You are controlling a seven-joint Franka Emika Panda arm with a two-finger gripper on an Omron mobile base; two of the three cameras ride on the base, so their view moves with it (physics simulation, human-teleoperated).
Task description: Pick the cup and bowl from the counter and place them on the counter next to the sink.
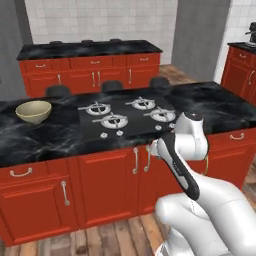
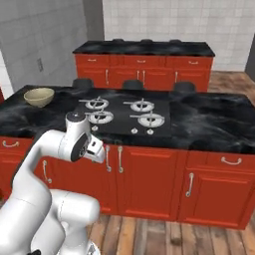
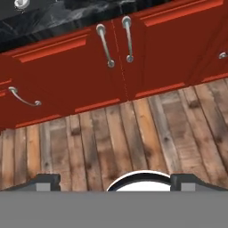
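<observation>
you are at the very start: nothing is picked yet. the bowl (image 1: 34,111) sits upright on the counter (image 1: 220,107), near its left end, left of the stove (image 1: 127,116) and well apart from it. i can't find the cup or the sink from here, so judge those later.

the arm is folded low in front of the red cabinets (image 1: 105,182), with the gripper (image 3: 115,181) pointing down at the wood floor (image 3: 133,138) and the cabinet doors. the two fingertips (image 3: 44,181) stand far apart at the bottom of the hand view, with nothing between them: wide and empty.

the bowl is well above and far left of the fingers, on the worktop, not in the hand view.

next move, as i judge it: raise the hand above counter height, swing left toward the bowl, and come down over its rim. the base may need to shift left first. watch the counter edge on the way up.
</observation>
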